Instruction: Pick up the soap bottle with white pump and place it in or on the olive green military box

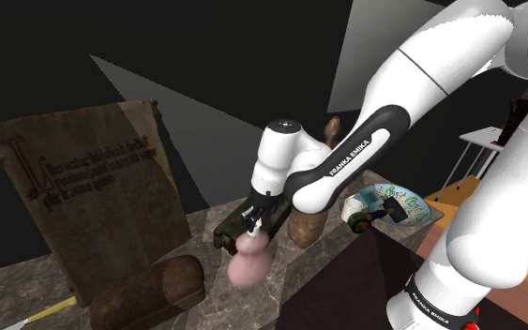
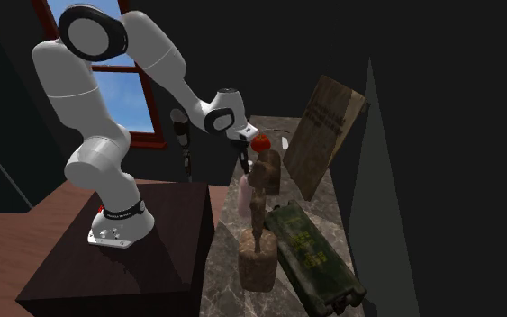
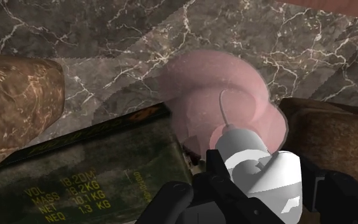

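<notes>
- The gripper (image 3: pixel 264 186) is closed narrowly on the white pump (image 3: pixel 260 167) of the soap bottle (image 3: pixel 219 95); the black fingers (image 3: pixel 214 173) press on both sides of the smooth, rounded pump head.
- The bottle's body is pale pink, bulbous and slightly see-through. It hangs under the gripper with a thin tube showing inside.
- The bottle is at one end of the box (image 3: pixel 88 181), overlapping its corner in the wrist view; I cannot tell whether the bottle's base touches the counter (image 3: pixel 107 32).
- The box is long, flat-topped and olive green, with yellow stencilled lettering on its lid.
- The counter is dark brown marble with pale veins.
- Two rough, crusty brown lumps flank the box and bottle: a rounded log shape (image 3: pixel 15 108) on one side and a blockier one (image 3: pixel 336 137) on the other.
- In the shoulder view, a tall, worn brown board (image 1: pixel 93 183) with dark script leans at the left, and a shallow bowl (image 1: pixel 395 202) with a colourful painted pattern sits right of the arm.
- In the second exterior view, a small glossy red ball (image 2: pixel 260 142) lies beyond the gripper.
</notes>
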Motion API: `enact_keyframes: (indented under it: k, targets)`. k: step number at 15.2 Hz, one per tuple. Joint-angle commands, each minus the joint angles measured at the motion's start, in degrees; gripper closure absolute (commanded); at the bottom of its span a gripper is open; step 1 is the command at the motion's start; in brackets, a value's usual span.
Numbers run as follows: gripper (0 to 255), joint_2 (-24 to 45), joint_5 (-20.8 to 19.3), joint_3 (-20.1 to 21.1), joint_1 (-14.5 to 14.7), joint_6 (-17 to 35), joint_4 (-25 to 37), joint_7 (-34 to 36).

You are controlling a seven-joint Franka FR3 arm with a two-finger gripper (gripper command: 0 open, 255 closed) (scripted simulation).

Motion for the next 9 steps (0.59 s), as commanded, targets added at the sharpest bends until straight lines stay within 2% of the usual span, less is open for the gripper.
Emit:
enact_keyframes:
  k: [1,9]
  targets:
    - [255,-1.91,2.49,0.15,0.26,-1.67,0.07,-1.89]
    - [255,-8.11,8.54,-0.56,1.71,-8.54,1.37,-6.7]
